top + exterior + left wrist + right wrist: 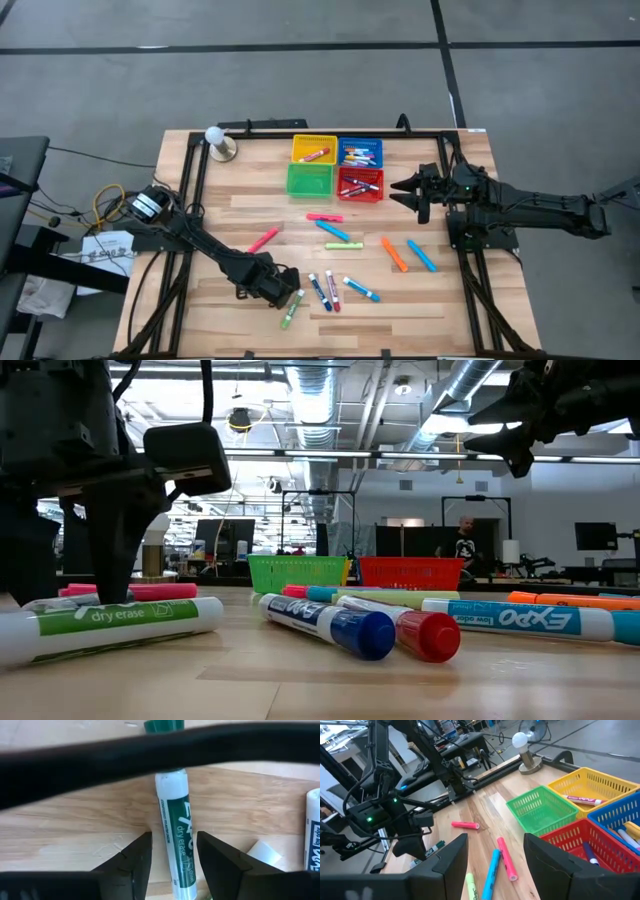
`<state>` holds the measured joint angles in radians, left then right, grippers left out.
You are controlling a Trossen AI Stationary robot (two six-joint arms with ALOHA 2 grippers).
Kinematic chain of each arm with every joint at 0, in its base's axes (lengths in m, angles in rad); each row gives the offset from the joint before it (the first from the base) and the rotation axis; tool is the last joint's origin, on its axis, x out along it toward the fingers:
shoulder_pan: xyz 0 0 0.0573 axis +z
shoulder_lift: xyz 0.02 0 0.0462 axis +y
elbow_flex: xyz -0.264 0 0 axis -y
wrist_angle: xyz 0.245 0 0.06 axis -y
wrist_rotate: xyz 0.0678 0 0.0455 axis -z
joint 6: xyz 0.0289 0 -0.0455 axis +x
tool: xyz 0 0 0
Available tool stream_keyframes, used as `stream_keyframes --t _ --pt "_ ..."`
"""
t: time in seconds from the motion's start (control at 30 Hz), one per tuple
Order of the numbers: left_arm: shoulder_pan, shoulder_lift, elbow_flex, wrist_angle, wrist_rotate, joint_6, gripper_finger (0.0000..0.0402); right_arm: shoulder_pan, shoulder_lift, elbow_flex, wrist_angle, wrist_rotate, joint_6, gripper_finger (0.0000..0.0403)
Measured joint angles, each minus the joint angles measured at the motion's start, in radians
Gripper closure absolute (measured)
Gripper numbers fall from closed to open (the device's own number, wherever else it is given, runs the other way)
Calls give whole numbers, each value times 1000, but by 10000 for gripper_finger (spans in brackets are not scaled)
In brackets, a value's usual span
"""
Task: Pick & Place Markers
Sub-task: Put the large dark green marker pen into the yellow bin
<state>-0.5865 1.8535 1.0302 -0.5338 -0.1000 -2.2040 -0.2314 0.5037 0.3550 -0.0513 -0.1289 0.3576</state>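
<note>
I've got the left gripper (290, 297) down low at the near-left of the table (200, 200), its fingers spread and straddling the green marker (176, 845) lying flat on the wood — not yet clamped on it. The yellow basket (313, 141), blue basket (360, 144) and red basket (360, 193) already hold markers while the green basket (309, 180) looks empty, and by my count about ten markers (330, 290) are scattered loose — so I judge us roughly midway. My right gripper (408, 187) hangs released and empty above the table beside the red basket.
</note>
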Motion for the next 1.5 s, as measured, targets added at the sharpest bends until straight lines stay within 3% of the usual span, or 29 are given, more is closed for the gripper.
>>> stream_keyframes --t 0.13,0.4,0.7,0.97,1.1,1.5 --pt "7 -1 -1 -3 6 0 258 0 0 0 0 0 0 222" --pt "32 -9 -3 -10 -40 64 336 0 0 0 0 0 -1 221" --pt "57 -55 -11 -27 -49 155 320 0 0 0 0 -1 -2 220" --pt "98 -216 -10 -21 -49 284 331 0 0 0 0 -1 -2 220" --pt "132 -326 -8 -19 -49 408 326 0 0 0 0 -1 -2 222" --pt "293 -630 -6 5 -83 1001 328 0 0 0 0 -1 0 222"
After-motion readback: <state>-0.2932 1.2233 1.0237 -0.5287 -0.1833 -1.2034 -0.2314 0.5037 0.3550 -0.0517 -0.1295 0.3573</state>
